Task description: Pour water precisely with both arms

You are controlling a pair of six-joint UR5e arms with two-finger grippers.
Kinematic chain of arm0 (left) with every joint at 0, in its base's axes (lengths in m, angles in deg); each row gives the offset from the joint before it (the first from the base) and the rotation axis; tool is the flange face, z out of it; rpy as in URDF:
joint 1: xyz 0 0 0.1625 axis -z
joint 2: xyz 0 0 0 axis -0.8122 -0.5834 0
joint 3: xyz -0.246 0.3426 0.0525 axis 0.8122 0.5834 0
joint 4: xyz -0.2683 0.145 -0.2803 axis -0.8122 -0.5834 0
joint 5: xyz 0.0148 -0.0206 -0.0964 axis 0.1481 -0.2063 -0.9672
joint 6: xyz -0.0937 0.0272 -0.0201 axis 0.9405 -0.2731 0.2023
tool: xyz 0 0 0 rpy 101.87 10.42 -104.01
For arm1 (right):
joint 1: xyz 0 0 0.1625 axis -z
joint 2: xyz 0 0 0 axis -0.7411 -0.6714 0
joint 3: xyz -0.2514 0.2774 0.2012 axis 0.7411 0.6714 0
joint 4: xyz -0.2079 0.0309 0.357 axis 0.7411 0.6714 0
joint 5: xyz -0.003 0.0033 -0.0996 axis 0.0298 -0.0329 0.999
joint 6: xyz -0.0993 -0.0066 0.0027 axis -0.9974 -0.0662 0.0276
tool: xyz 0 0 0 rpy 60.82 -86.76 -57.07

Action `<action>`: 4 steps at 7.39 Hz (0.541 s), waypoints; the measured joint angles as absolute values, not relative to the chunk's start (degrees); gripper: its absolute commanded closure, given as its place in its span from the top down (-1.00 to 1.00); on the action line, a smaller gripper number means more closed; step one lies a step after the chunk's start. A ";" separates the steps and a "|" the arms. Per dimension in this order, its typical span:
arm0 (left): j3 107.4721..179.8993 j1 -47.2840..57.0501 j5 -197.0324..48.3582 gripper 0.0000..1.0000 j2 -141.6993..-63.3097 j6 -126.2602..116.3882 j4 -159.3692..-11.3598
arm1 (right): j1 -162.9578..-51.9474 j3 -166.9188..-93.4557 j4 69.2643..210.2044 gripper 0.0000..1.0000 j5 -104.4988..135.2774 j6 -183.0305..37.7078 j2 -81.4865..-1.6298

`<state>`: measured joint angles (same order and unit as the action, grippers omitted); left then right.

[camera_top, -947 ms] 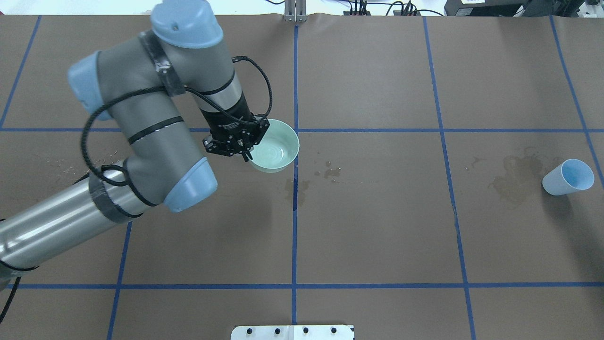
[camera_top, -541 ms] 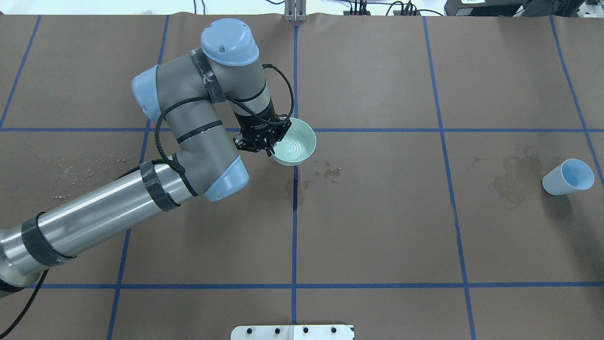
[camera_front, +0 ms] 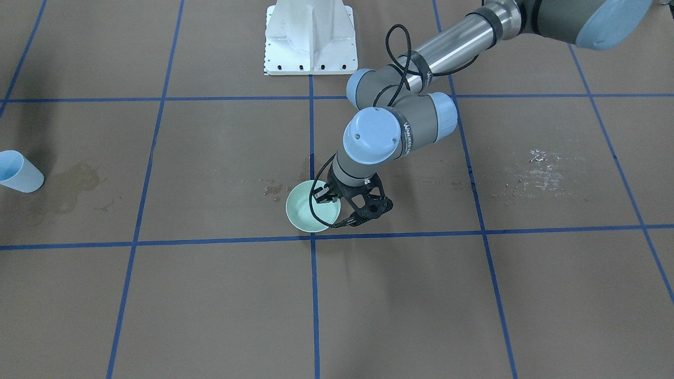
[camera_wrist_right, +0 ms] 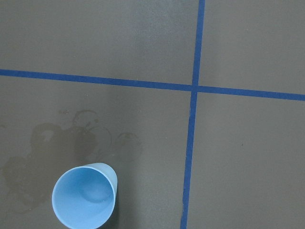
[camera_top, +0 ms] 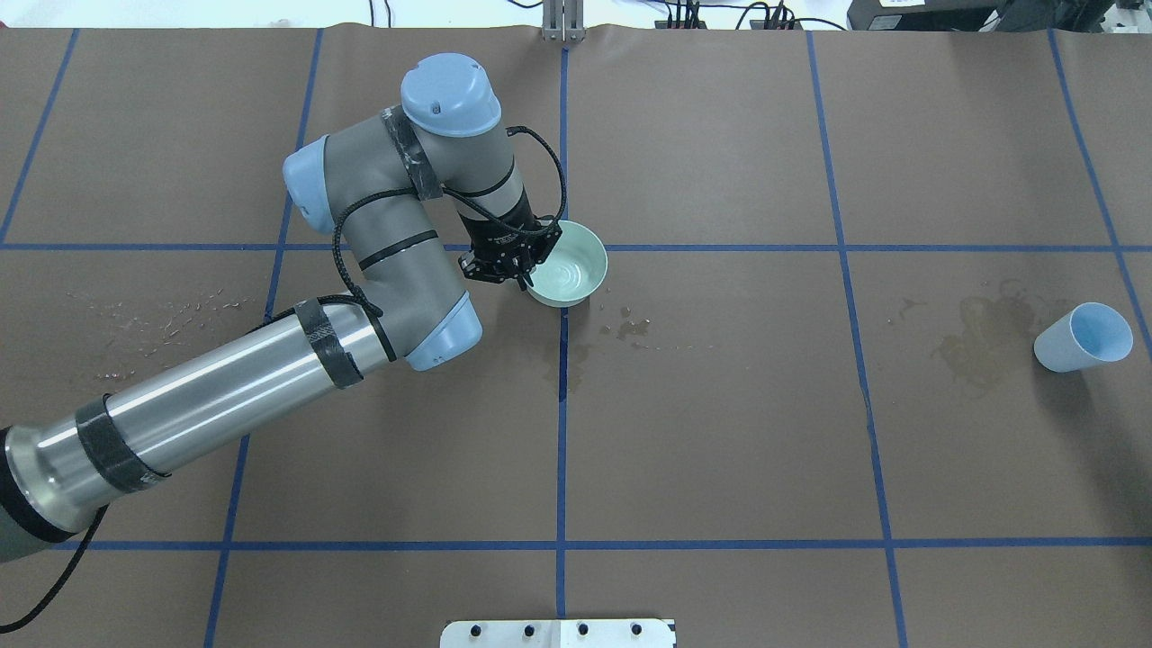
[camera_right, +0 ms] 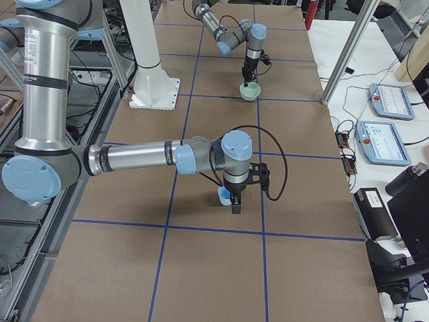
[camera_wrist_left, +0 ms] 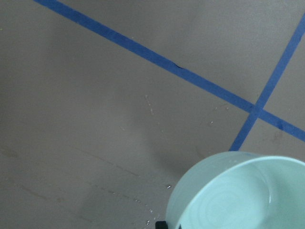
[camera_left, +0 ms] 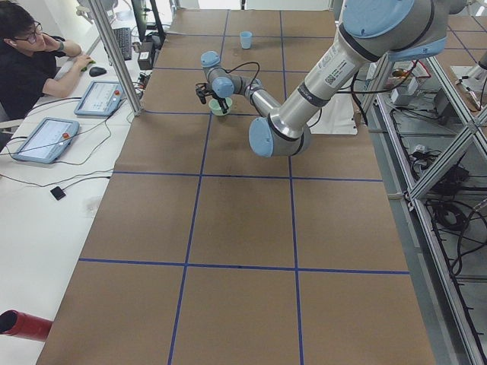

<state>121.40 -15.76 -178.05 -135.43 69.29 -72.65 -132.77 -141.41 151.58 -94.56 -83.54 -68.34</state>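
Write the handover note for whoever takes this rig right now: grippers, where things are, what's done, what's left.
Left gripper: shut on the rim of the mint-green bowl, on the bowl's side toward the robot's left. Bowl is level, mid-table; whether it rests on it I cannot tell.
Right gripper: hangs by the blue cup; open or shut cannot be told.
Water: a faint sheen in the bowl. The cup stands upright at the right end, beside a damp stain.
Done: bowl gripped; no pour under way.
Left: probably grip the cup, bring the two together, pour.
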 measured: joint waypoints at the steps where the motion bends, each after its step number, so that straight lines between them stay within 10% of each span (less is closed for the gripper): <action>1: 121.08 -15.76 -177.94 0.99 -135.44 69.24 -72.97 | -132.78 -141.39 151.58 1.00 -94.56 -83.54 -68.34; 4: 122.49 -15.28 -173.80 1.00 -135.64 69.19 -73.65 | -132.84 -142.10 151.47 1.00 -93.75 -83.46 -65.80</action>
